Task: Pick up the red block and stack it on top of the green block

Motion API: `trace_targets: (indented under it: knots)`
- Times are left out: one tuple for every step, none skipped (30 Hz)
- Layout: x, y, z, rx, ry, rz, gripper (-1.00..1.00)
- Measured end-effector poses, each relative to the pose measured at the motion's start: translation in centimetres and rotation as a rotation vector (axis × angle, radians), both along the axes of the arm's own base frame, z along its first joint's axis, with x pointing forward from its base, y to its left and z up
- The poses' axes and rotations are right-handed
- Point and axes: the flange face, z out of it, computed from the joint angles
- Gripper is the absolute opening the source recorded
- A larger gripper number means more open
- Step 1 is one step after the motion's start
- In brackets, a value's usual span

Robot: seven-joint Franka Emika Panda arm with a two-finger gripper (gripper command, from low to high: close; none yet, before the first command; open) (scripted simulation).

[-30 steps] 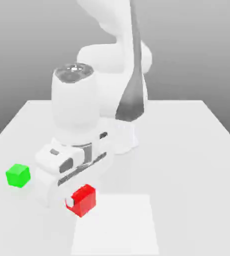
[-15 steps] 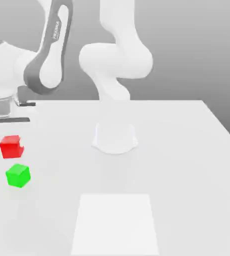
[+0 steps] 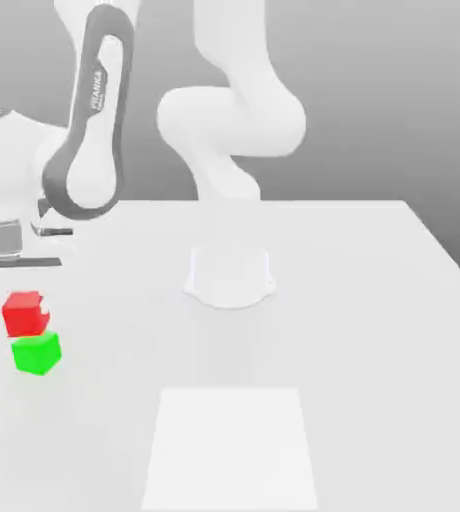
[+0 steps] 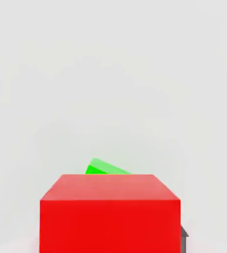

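Exterior view: the Panda gripper (image 3: 26,300), at the exterior view's left, is clamped on the red cube (image 3: 25,314), which sits just above the green cube (image 3: 36,353) on the white tabletop (image 3: 354,350). Hand view: the red cube partly covers the green one.

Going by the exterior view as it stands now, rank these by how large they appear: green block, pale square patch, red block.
1. Pale square patch, clearly largest.
2. Red block and green block: they look about alike, so I leave them unranked.
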Motion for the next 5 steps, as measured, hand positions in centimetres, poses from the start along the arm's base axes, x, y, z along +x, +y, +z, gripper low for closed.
trace_targets:
  knots:
    - [0.0,0.0,-0.3,0.000,0.002,0.000,-1.00]
    - [-0.1,0.0,-0.6,0.001,0.004,0.000,-1.00]
    - [-0.2,0.1,-1.0,0.001,0.006,-0.001,-1.00]
    - [-0.2,0.1,-1.3,0.002,0.009,0.000,-1.00]
    - [-0.3,0.1,-1.6,0.002,0.012,0.000,-1.00]
